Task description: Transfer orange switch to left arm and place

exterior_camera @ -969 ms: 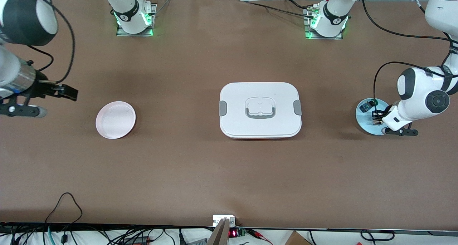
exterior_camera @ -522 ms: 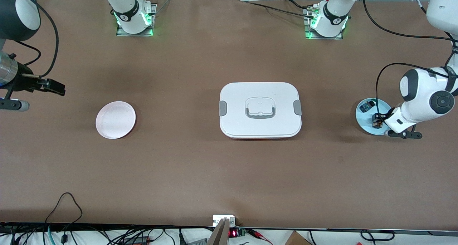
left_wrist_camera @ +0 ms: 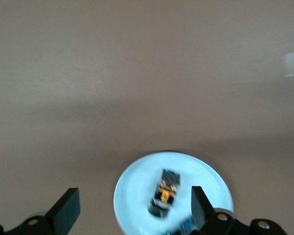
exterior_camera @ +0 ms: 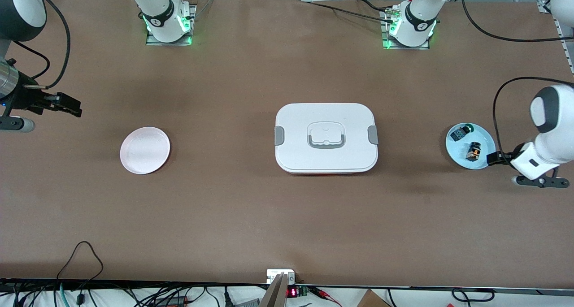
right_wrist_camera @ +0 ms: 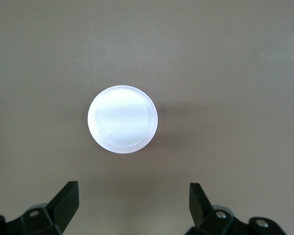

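— Orange-capped black cylindrical switch (exterior_camera: 475,149): location?
— On the round pale blue plate (exterior_camera: 459,152), toward the left arm's end of the tabletop; left gripper (exterior_camera: 494,158) beside it, jaws released.
— Right gripper (exterior_camera: 67,105)?
— Spread, empty, near the round pink plate (exterior_camera: 145,156). White lidded plastic box (exterior_camera: 326,137) between both plates.

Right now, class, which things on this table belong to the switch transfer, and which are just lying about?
Belong: orange switch, blue plate, left pincer, right pincer.
Lying about: box, pink plate, green-tipped part.
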